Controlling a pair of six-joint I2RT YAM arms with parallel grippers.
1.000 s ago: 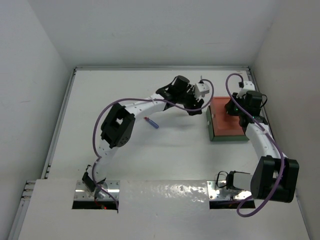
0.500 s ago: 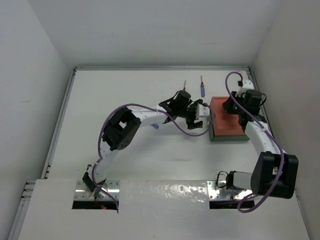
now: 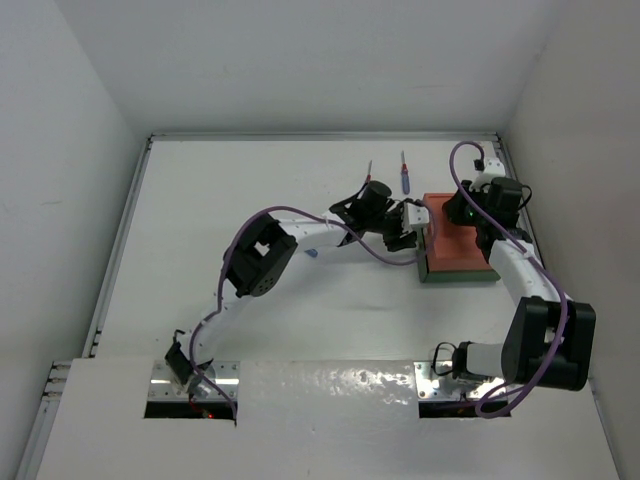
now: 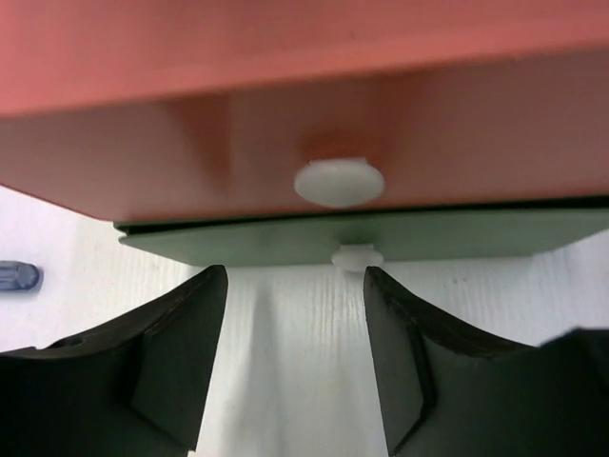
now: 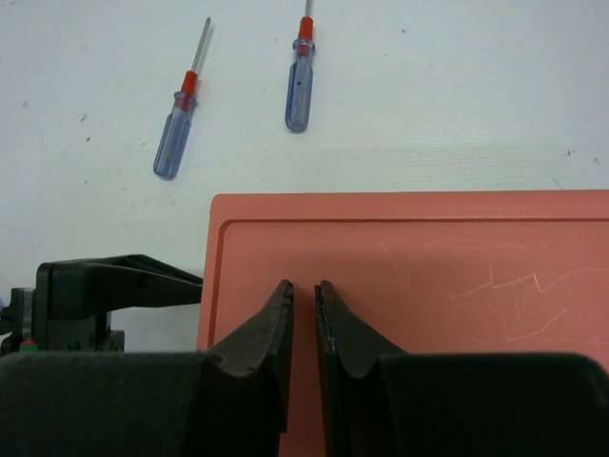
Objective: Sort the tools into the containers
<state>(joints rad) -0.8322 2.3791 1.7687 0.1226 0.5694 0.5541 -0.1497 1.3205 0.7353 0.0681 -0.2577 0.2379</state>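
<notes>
Squarely ahead of the left fingers (image 4: 181, 343), spread and empty, stands a small orange-red and dark green chest of drawers, its edge running crosswise. The right fingers (image 5: 266, 333), almost closed on nothing, hover above it; two screwdrivers (image 5: 177, 143) lie beyond.

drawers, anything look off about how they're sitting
No. The orange drawer sits above the green drawer, so only the green one's edge shows beneath it. That is fine for sorting: the green drawer can be pulled out by its knob to take tools.
</notes>
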